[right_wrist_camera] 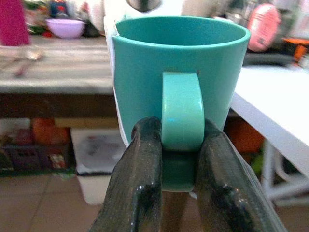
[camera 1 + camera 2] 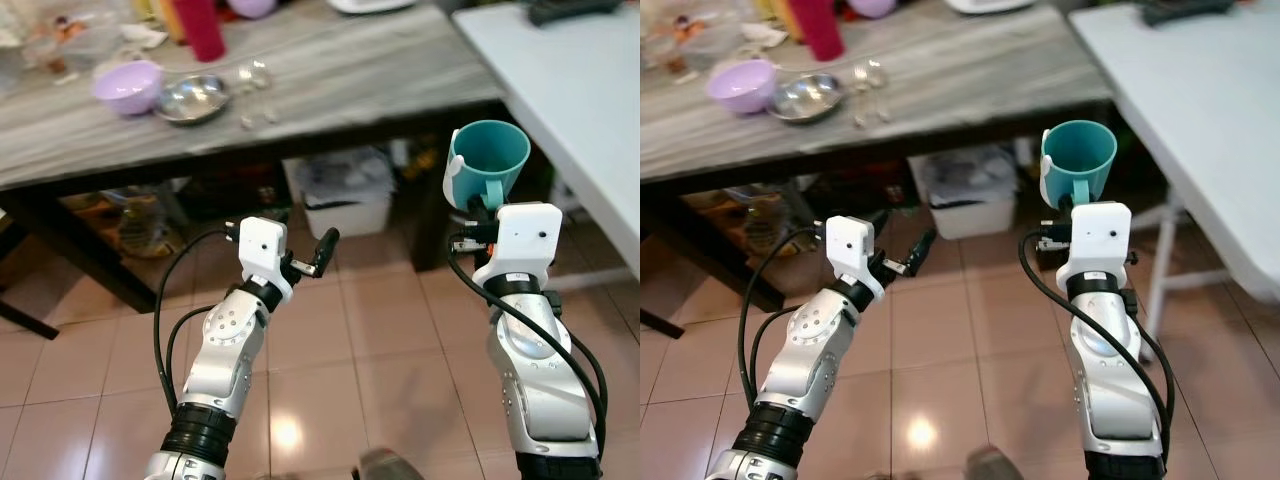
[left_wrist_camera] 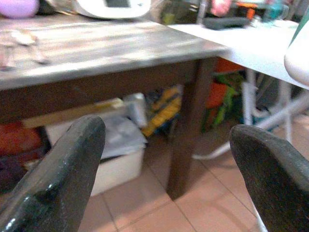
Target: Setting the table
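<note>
The right gripper [image 1: 179, 145] was clenched on the handle of the teal mug [image 1: 179, 72], one black finger on each side of the loop. The mug stood upright above the fingers with its mouth up, held in the air over the tiled floor [image 2: 380, 340] rather than on any surface. Gripping by the handle probably kept the body free, so the base could be set down flat. Just beyond the mug lay the corner of the wooden table [image 2: 380, 70], and to the gripper's right the white table [image 2: 580, 90], so either looked like a possible spot for it.

The left gripper [image 2: 312, 258] was released and empty, its fingers spread wide — likely waiting for a second item. Ahead of it and slightly lower, on the wooden table, sat a purple bowl [image 2: 128, 86], a steel dish [image 2: 192, 98] and some cutlery [image 2: 256, 92]. Under the table stood a white bin [image 2: 345, 205].

No label or writing could be read.
</note>
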